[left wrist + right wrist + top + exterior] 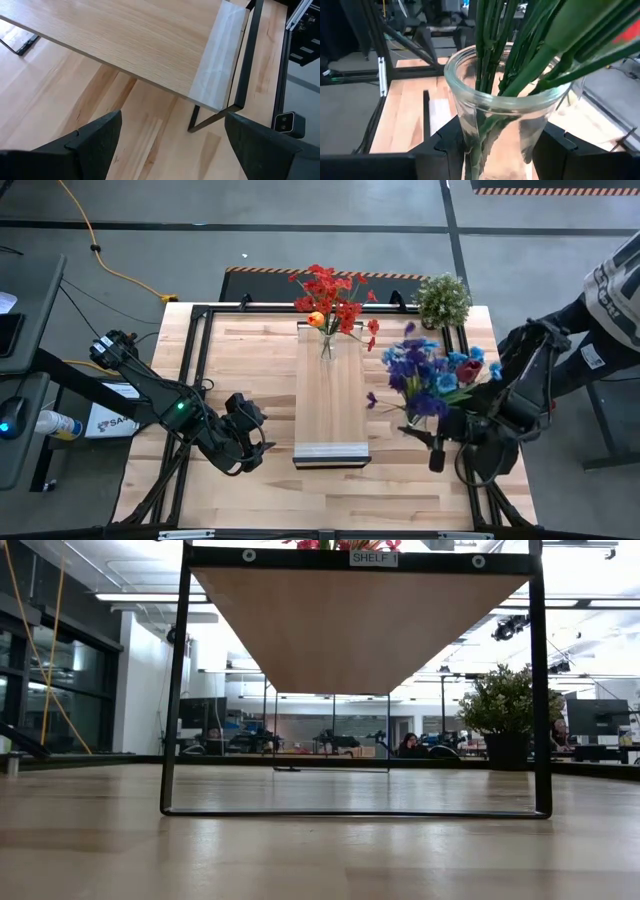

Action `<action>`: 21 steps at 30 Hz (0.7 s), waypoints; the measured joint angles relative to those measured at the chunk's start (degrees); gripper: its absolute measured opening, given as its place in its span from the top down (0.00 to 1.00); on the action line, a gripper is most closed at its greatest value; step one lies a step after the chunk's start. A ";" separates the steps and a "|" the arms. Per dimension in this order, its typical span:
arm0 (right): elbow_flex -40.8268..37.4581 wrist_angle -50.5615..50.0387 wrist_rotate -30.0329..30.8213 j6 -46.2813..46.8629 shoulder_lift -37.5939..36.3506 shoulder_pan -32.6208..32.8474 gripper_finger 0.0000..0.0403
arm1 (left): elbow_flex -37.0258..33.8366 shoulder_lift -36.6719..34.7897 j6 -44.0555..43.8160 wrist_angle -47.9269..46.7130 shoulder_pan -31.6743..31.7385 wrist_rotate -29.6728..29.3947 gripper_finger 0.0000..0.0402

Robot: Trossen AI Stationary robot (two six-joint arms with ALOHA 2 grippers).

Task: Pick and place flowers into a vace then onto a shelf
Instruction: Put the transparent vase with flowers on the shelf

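The right hand (495, 150) grips a clear glass vase (502, 105), its 2 dark fingers (445, 142) pressed against the vase's sides in the right wrist view. The vase holds a bunch of green stems (492, 45) that rise out of its flared mouth. From above, this bunch shows as blue and purple flowers (428, 370) with a red head or 2 among them, carried over the right part of the worktop (250, 350), just beside the right edge of the shelf (331, 395). The vase hangs above the worktop.

The shelf is a long narrow plank of light wood with a pale strip (217, 55) at its near end, raised on a thin black frame (540, 690). At its far end stands a second clear vase (327, 343) filled with red flowers (333, 298) and 1 orange head. In the low view the end bar of the black frame carries a label reading SHELF 1 (374, 558).

A bushy green potted plant (443, 300) stands at the far right corner of the worktop.

The left hand (170, 137) waits high over the worktop near the shelf's near left corner, its fingers spread wide with nothing between them, the pale end strip ahead of it.
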 joint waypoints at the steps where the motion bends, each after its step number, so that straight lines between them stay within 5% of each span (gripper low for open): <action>1: 1.25 0.08 -0.36 -1.35 0.49 -0.77 0.59 | 0.00 0.00 0.00 -0.02 0.01 -0.01 0.04; 21: 18.20 13.15 -14.76 -26.00 16.58 -17.16 0.59 | 0.00 0.00 -0.02 -0.20 -0.01 0.44 0.04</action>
